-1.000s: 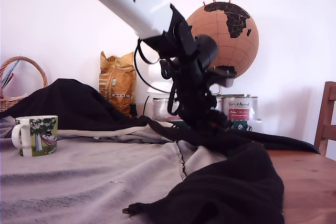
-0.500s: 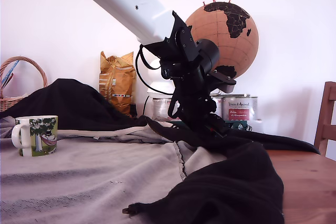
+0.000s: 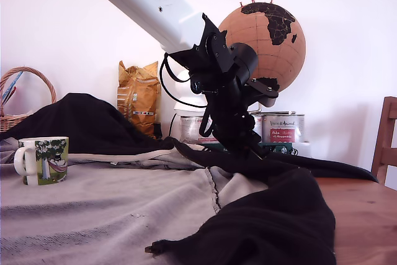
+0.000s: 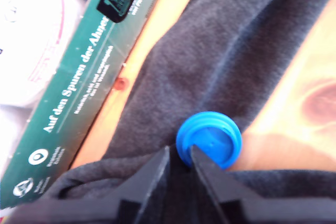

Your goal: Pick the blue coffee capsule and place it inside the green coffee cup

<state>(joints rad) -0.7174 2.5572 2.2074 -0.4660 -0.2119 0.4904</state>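
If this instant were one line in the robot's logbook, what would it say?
phase: reaching | claw: nearly shut beside blue capsule, no grip visible | capsule: on dark cloth | green cup: far off, exterior view's left

The green coffee cup (image 3: 42,159) stands on the cloth at the exterior view's left, well apart from the hand (image 3: 253,151), with the globe (image 3: 263,38) behind.

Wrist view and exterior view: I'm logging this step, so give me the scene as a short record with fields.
capsule: blue, on dark cloth, seen in the wrist view only
gripper: fingertips at the capsule's rim, narrow gap between them, nothing held
mug: upright on grey cloth, exterior view's left, far from the gripper
book: green spine beside the dark cloth
capsule in mug: not yet
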